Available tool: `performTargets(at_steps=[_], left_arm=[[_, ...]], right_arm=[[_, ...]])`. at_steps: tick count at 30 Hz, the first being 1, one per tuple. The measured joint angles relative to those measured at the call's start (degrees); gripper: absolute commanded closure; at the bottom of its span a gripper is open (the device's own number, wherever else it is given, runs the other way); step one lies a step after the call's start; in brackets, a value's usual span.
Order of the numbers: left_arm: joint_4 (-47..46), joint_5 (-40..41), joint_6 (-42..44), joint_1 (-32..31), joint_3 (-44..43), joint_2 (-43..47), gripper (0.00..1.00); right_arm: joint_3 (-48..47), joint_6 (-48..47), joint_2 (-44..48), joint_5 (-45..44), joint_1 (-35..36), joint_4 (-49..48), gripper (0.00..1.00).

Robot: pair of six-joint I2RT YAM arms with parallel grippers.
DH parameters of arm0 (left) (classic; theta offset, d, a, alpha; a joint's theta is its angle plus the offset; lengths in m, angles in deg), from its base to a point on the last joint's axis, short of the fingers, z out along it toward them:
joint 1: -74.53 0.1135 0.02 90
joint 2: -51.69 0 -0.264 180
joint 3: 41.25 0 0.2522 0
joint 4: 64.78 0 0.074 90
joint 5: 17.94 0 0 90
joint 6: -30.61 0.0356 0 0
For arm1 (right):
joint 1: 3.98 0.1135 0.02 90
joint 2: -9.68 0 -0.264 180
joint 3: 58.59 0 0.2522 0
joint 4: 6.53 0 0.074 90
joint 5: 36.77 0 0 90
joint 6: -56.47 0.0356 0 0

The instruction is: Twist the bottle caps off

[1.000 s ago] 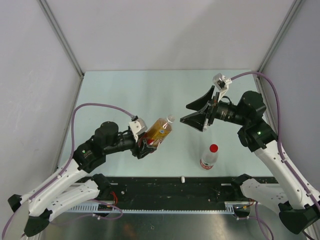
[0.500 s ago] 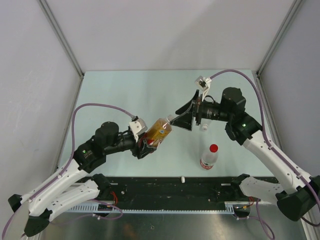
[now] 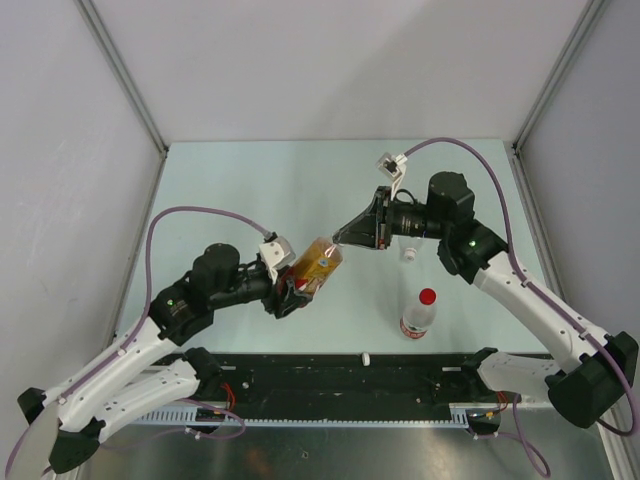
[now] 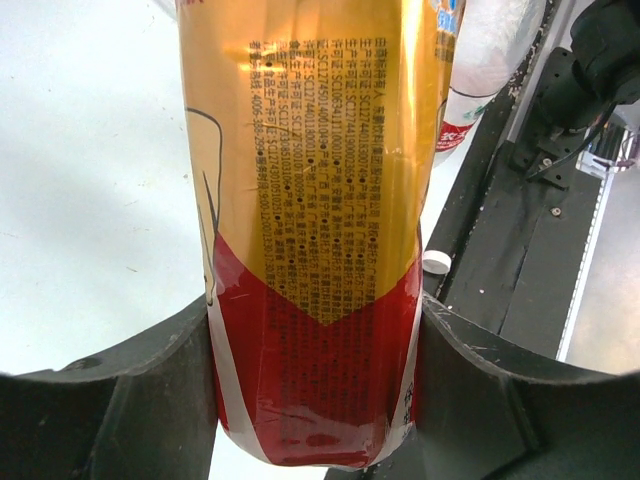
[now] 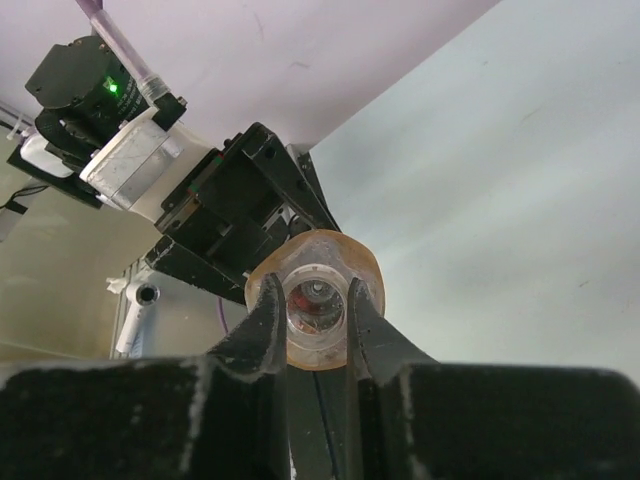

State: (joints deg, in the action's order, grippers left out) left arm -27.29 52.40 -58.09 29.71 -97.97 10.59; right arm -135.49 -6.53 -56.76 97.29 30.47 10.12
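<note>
While held clear of the pale tabletop and tilted up toward the right, gripped at both ends: amber bottle. Left hand partly closed, both fingers clamping the red lower end of the label. Right hand pinched tight on the neck end, one finger either side of the round top; the neck is bare, with no cap on. Standing upright near the front edge, well apart from both hands: labelled bottle, bright red cap on top. Lying loose just beside the black rail: small white cap.
</note>
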Motion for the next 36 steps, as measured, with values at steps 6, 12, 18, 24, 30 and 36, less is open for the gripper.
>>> performTargets(at_steps=[6, 12, 18, 24, 30, 36], left_arm=[[0.0, 0.5, -0.8, 0.1, 0.0, -0.2, 0.7], [0.0, 0.6, -0.5, 0.1, 0.0, -0.8, 0.04], [0.0, 1.5, -0.1, 0.1, -0.1, -1.2, 0.01], [-0.1, 3.8, -0.3, 0.1, -0.2, 1.2, 0.01], [-0.5, 5.2, -0.3, 1.2, -0.4, 5.1, 0.01], [-0.7, 5.4, -0.3, 7.2, -0.4, 7.8, 0.01]], right_arm=[[0.0, -0.5, -0.4, -0.1, 0.0, -0.3, 1.0], [0.0, -0.6, -0.4, -0.6, 0.0, 0.1, 1.0], [0.0, -2.3, -0.3, -4.1, 0.1, 4.2, 1.0], [0.0, -3.9, 0.0, -12.4, 1.7, 11.8, 1.0], [0.0, -5.0, 1.9, -20.0, 4.7, 16.2, 1.0], [0.0, -5.0, 2.6, -27.2, 7.8, 16.6, 1.0]])
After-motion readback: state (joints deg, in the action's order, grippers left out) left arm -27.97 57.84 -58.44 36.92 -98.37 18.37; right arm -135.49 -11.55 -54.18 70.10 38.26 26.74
